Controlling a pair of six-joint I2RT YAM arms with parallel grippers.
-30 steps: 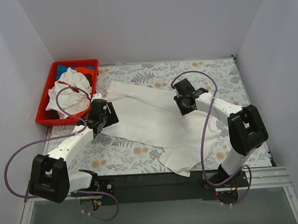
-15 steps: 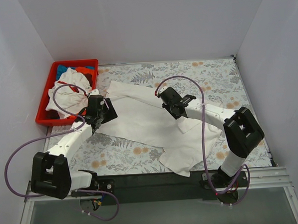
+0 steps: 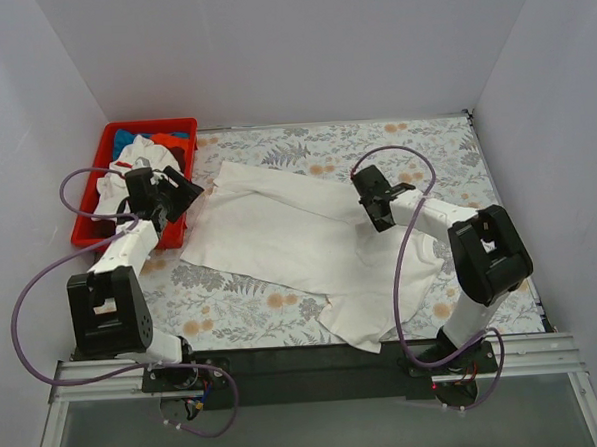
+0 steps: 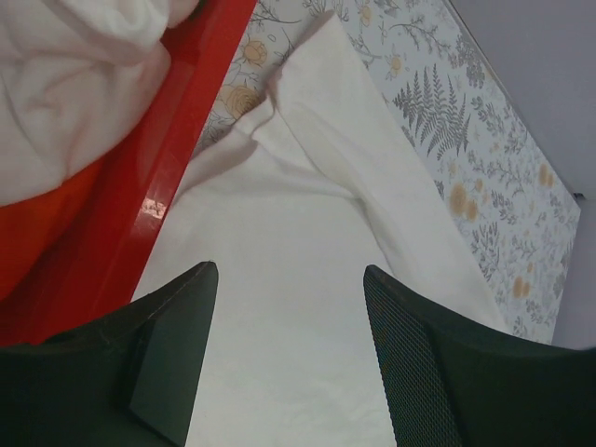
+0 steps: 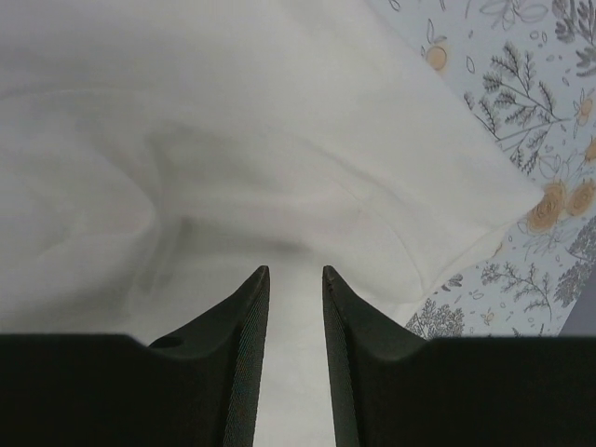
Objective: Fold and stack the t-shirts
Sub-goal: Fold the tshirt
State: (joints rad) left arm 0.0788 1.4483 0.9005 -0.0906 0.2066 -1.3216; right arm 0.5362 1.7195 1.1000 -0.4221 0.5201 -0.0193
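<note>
A large white t-shirt (image 3: 299,233) lies spread across the floral table covering, rumpled at its near right end. My left gripper (image 3: 180,189) hovers over the shirt's far left corner, right beside the red bin (image 3: 82,227). In the left wrist view its jaws (image 4: 289,270) stand wide open over flat white cloth (image 4: 279,223), with nothing between them. My right gripper (image 3: 378,211) is over the shirt's right part. In the right wrist view it (image 5: 294,272) shows a narrow gap with only the shirt (image 5: 233,121) beneath. More t-shirts fill the bin: white with red trim (image 3: 131,187), blue (image 3: 129,136) and orange-red (image 3: 170,141).
The bin's red wall (image 4: 140,205) runs close along the left gripper's left finger. Grey walls enclose the table on three sides. Floral covering (image 3: 243,311) shows along the near side and at the far right (image 3: 445,156). Purple cables loop from both arms.
My left arm has swung left from the shirt's left edge towards the bin. My right gripper went left over the shirt, then came back right. The shirt's left part lies as it did before.
</note>
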